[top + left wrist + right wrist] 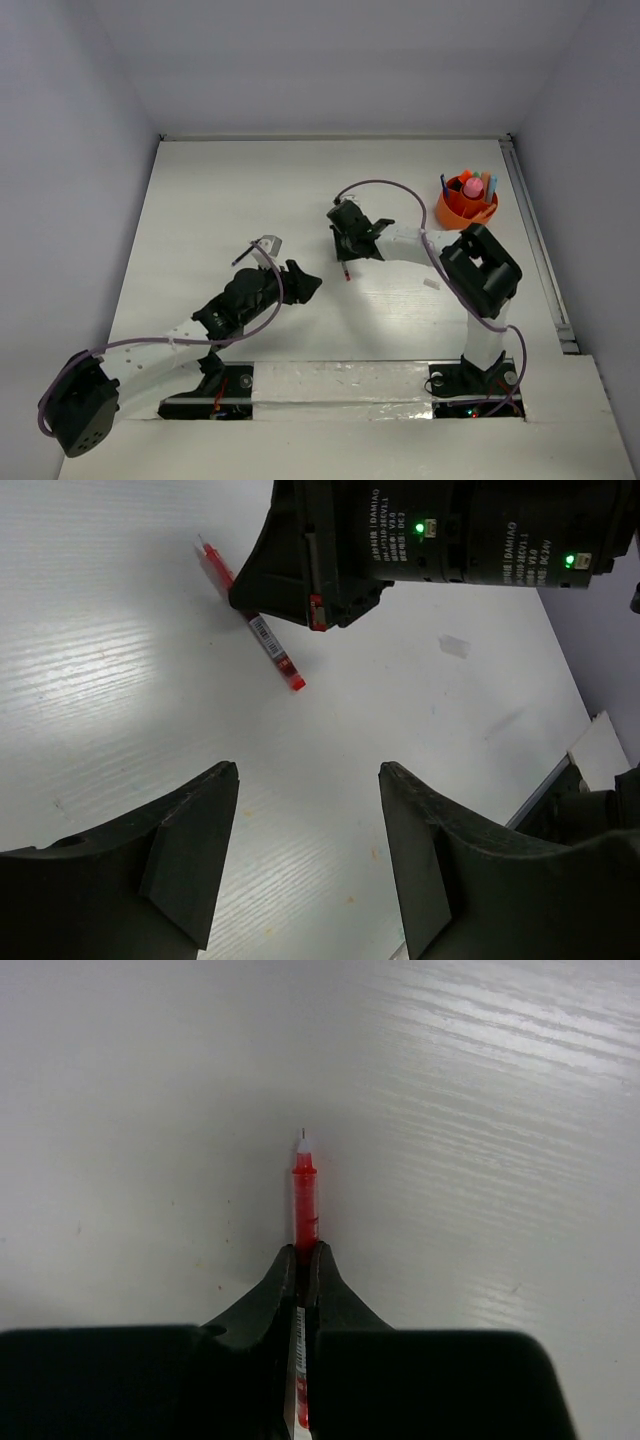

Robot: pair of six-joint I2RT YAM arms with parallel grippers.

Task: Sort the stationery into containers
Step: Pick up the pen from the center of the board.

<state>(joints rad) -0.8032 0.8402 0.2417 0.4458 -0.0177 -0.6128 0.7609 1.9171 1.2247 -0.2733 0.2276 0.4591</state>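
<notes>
A thin red pen [345,271] lies low over the white table near its middle, and my right gripper [346,258] is shut on its barrel. In the right wrist view the fingers pinch the red pen [305,1195] at the right gripper [303,1252], with the tip sticking out ahead. The left wrist view shows the same red pen [275,652] running under the right gripper [245,600]. My left gripper [308,770] is open with only bare table between its fingers, and it sits just left of the pen at the right gripper. The orange container [466,207] stands at the back right, holding several pens and a pink piece.
A tiny white bit [432,284] lies on the table right of the pen, also seen as a white bit [455,646]. The right arm's elbow [482,265] rises between this bit and the container. A raised rail [535,240] borders the table's right side.
</notes>
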